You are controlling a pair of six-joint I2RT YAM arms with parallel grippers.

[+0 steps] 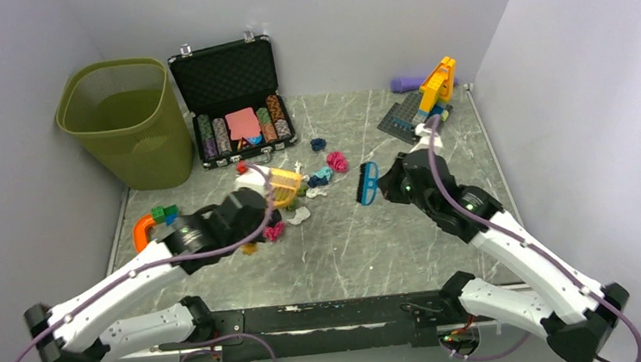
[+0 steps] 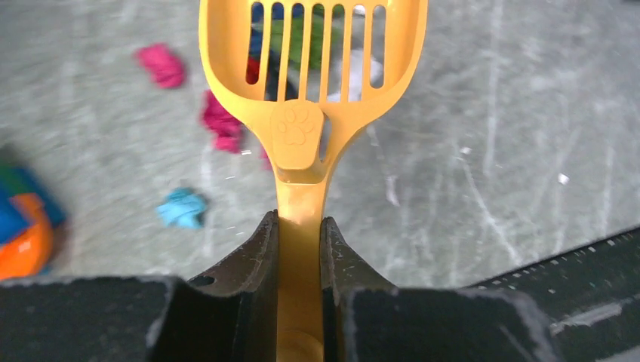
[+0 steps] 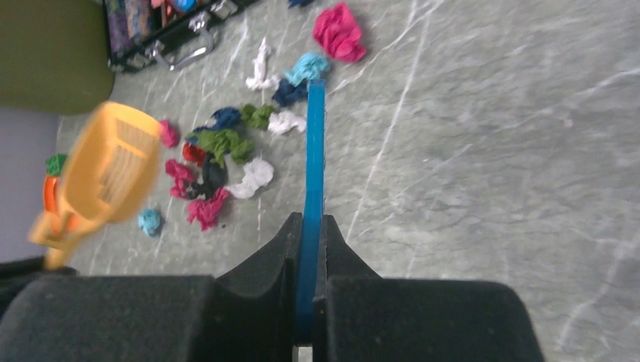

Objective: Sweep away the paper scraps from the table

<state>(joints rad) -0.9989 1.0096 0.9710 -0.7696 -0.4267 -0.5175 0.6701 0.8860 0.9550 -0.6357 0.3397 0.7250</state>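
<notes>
Paper scraps lie in a loose cluster mid-table, with a pink wad farther back and another pink one nearer. My left gripper is shut on the handle of a yellow slotted scoop. In the left wrist view the scoop hovers over pink and light blue scraps, the gripper clamping its stem. My right gripper is shut on a blue brush. In the right wrist view the brush stands edge-on, right of the scraps.
An olive mesh bin stands back left beside an open black case of poker chips. Toy bricks sit back right. An orange and green toy lies at the left edge of the table.
</notes>
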